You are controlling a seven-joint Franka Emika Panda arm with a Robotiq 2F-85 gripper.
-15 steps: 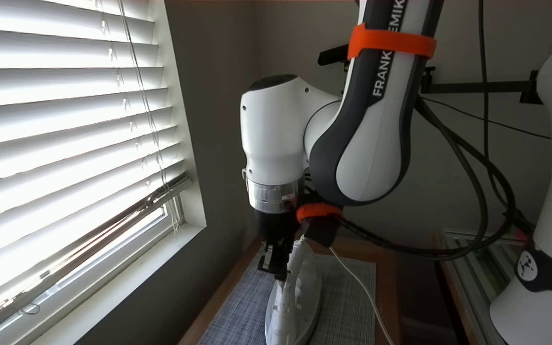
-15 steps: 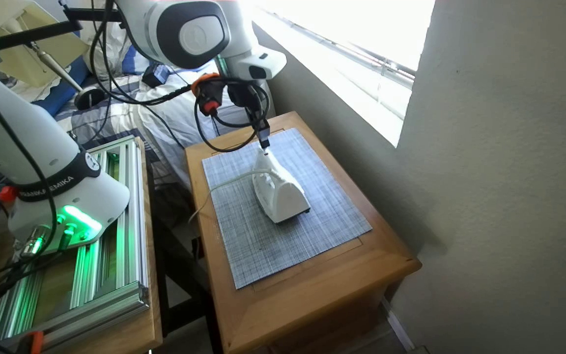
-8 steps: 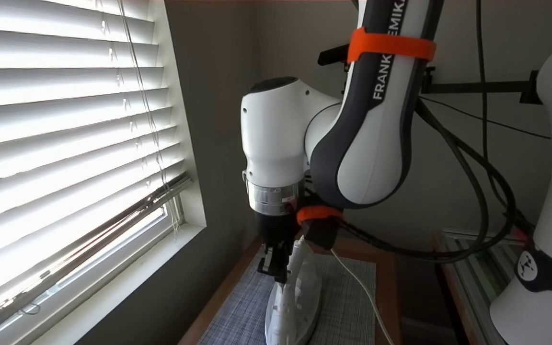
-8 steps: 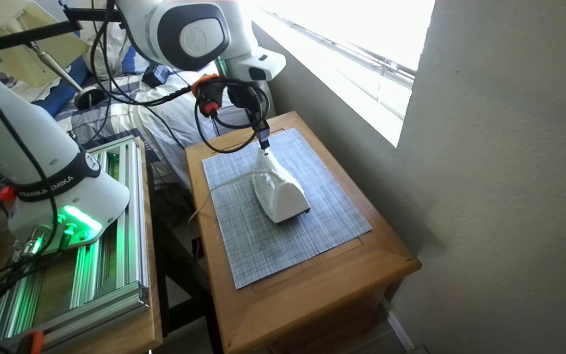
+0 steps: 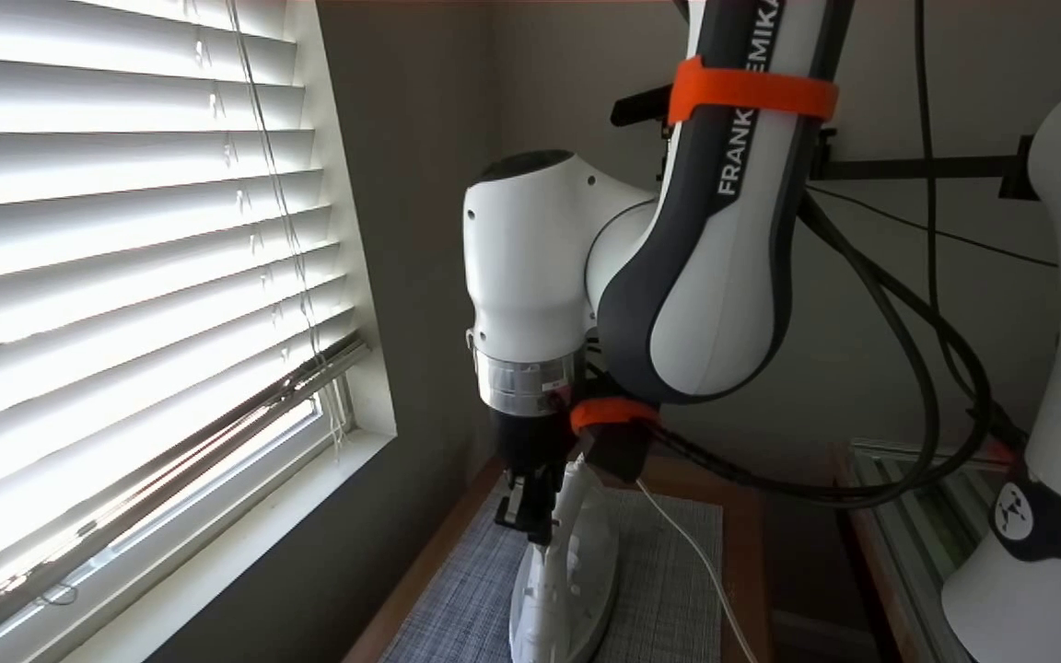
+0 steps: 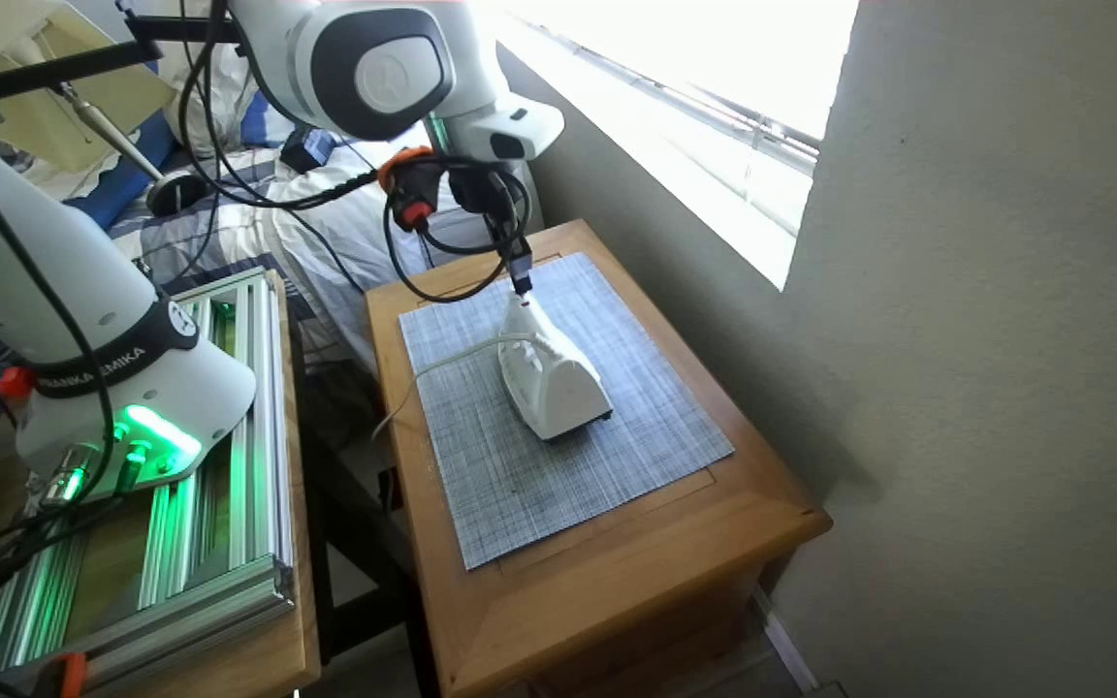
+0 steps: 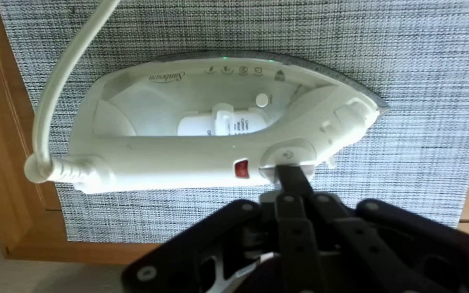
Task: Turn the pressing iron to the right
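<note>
The pressing iron (image 7: 157,160) is white and lies flat on its soleplate. Its pointed nose faces right in the wrist view, and it also shows in both exterior views, as a white wedge (image 6: 563,388) seen from its heel in one and from its nose end in the other. My gripper (image 7: 293,173) is shut, the fingertips pressed together with nothing between them. Those tips overlap the grey steam button near the front of the handle and appear to rest on it. In an exterior view the gripper (image 5: 540,536) points down onto the iron's upper front, and part of the nose is hidden behind it.
Under the iron lies a grey woven mat (image 6: 636,446) on a wooden table (image 6: 617,620). The iron's cord (image 7: 55,93) loops from its heel off the table's side. A window sill (image 5: 309,516) and wall stand close along one table edge. Black cables (image 6: 394,252) hang around the wrist.
The arm has sunk very slightly, the gripper tips staying at the same part of the handle. The iron shows no visible movement, and the gripper has remained shut.
</note>
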